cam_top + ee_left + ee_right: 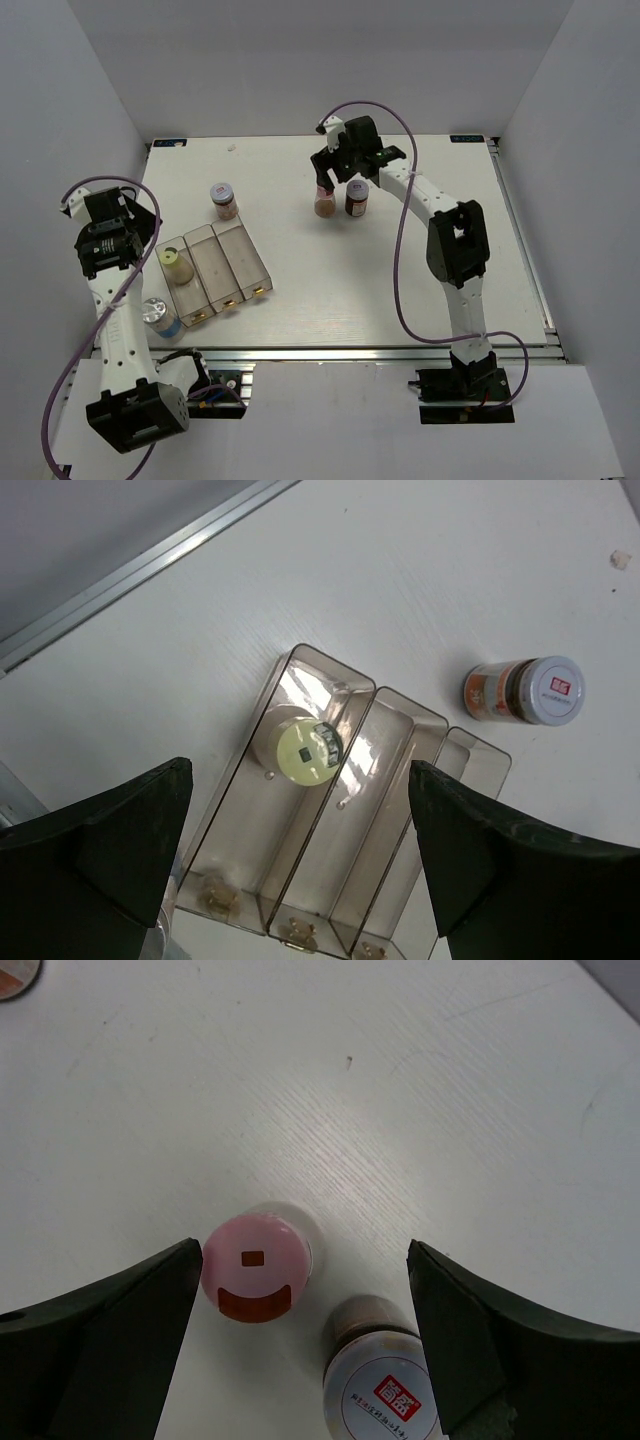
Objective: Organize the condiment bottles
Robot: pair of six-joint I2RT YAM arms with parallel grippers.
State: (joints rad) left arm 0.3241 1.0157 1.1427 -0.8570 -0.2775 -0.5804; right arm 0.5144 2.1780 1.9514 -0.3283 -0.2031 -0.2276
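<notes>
- White tabletop (400, 290), plain white walls on three sides; clear three-compartment tray (245, 262) sits left of centre.
- Done so far: one bottle only. Yellow-lidded jar (297, 748) stands upright in the tray compartment nearest the left arm, at its far end. The other two compartments look empty.
- Four more jars are in view, all outside the tray.
- Grey-lidded jar (223, 200) stands on the tabletop just beyond the tray's far end, not touching it.
- Blue-label jar (160, 316) stands just beside the tray's left wall, near the front edge of the tabletop.
- Pink-lidded jar (256, 1280) and dark brown jar (383, 1385) stand close together, well apart from the tray, toward the back.
- Right hand (303, 1255) is open and empty, hanging above that pair; the pink lid lies between the fingers, nearer one side, with no contact visible.
- Left hand (300, 770) is open and empty, held above the tray and looking down on the yellow lid.
- Judgement: early in the task, roughly one jar of five placed. The likely step in hand is the right hand grasping the pink-lidded jar. The dark brown jar sits very close and could get bumped.
</notes>
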